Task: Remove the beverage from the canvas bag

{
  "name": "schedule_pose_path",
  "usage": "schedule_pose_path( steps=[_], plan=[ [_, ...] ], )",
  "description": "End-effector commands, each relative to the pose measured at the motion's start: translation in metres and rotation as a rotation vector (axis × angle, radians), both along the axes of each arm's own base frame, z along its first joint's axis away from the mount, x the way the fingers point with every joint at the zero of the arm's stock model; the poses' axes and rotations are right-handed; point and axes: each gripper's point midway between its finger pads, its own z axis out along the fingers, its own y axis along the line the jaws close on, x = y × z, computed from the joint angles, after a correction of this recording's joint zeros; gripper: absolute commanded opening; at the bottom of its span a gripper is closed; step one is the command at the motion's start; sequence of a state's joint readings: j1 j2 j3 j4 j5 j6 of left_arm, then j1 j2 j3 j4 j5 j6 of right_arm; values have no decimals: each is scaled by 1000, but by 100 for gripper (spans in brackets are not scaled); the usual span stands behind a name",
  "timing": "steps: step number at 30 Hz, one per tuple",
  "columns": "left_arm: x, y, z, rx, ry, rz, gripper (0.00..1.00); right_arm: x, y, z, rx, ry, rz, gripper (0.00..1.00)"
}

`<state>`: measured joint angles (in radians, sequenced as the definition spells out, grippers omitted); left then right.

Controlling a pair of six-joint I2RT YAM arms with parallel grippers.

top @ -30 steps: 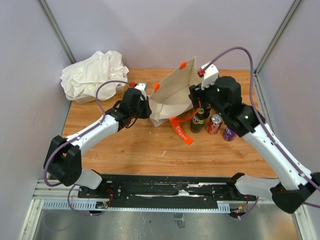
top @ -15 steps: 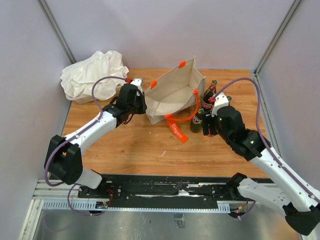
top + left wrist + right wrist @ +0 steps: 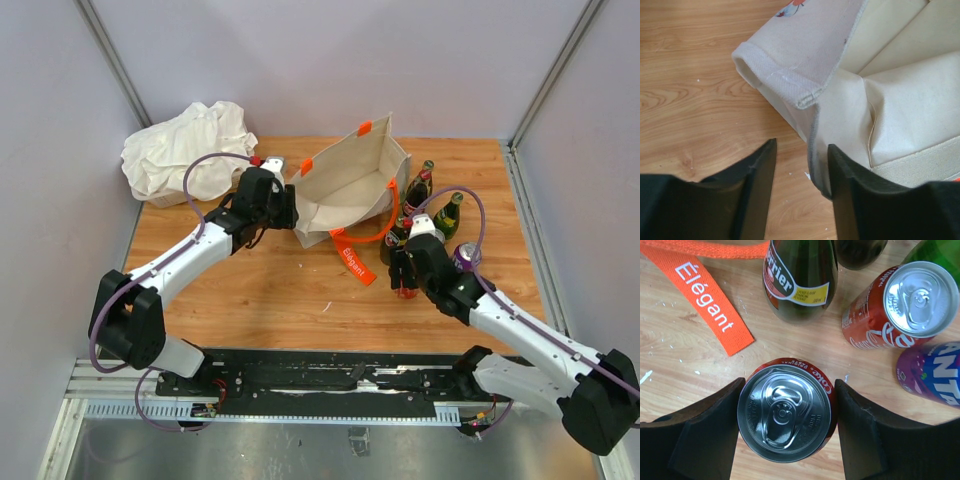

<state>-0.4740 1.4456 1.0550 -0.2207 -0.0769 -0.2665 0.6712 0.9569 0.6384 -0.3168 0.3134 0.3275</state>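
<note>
Lower centre-right of the top view: the right end effector (image 3: 405, 280) is closed on a red Coke can (image 3: 784, 412), with one finger pressed against each side. The can is out over the wooden surface (image 3: 280, 290), at the near edge of the drinks cluster and clear of the canvas bag (image 3: 345, 185).

Left of the bag: the left end effector (image 3: 801, 155) has its jaws apart, astride the grey-stitched rim. The rim lies against one finger, bare wood shows in the gap, and nothing is pinched.

Progress, as I judge it:
- This can is out, so the removal looks essentially done.
- What remains is to set it down, let go and back off.
- The bag interior shows only cream lining in both views. The lower corners are hidden, so it is probably empty, though that is unconfirmed.

Writing:
- Orange strap (image 3: 710, 307), upper left of the right wrist frame: "Élégant" in white.
- Dark green bottle (image 3: 797, 280), top centre: a label ending "rrier", so Perrier.
- Held can: "Coke" in white at the rim.
- Second red can (image 3: 907, 302), upper right: white Coca-Cola-style script, partly turned away.
- Purple can (image 3: 935, 375), right edge: "ANTA", cut off by the frame.
</note>
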Motion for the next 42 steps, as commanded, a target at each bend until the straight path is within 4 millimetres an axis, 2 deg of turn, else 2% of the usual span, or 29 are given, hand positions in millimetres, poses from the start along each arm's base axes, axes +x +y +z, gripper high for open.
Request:
schedule_pose_path(
  steps=[1,6,10,11,15,19,21,26,31,36,39,42],
  plan=[
    [6,0,10,-6,-25,-1,60,27,9,18,125,-117,-63,7],
    [6,-2,14,-14,-26,-6,75,30,-2,3,130,-99,-111,33],
    [6,-1,18,-16,-34,-3,85,28,-6,-2,107,-87,-111,75],
    [5,-1,20,-19,-36,-2,89,27,-6,-2,102,-85,-109,82],
    [3,0,23,-24,-43,-1,99,25,-10,-3,76,-70,-109,97],
    [1,1,29,-34,-53,-1,100,24,-12,2,58,-68,-107,99],
    [-1,0,35,-45,-63,-9,100,23,-12,12,60,-74,-99,99],
    [-10,1,66,-96,-129,-17,100,25,-16,55,60,-171,-73,99],
    [-19,11,106,-139,-228,13,100,29,-29,101,37,-279,-102,98],
    [-23,24,138,-147,-317,56,100,35,-60,143,-15,-396,-239,98],
    [-24,33,142,-139,-332,82,100,39,-80,160,-61,-449,-320,98],
    [-20,41,134,-159,-296,81,100,46,-103,167,-74,-462,-405,98]
  ],
)
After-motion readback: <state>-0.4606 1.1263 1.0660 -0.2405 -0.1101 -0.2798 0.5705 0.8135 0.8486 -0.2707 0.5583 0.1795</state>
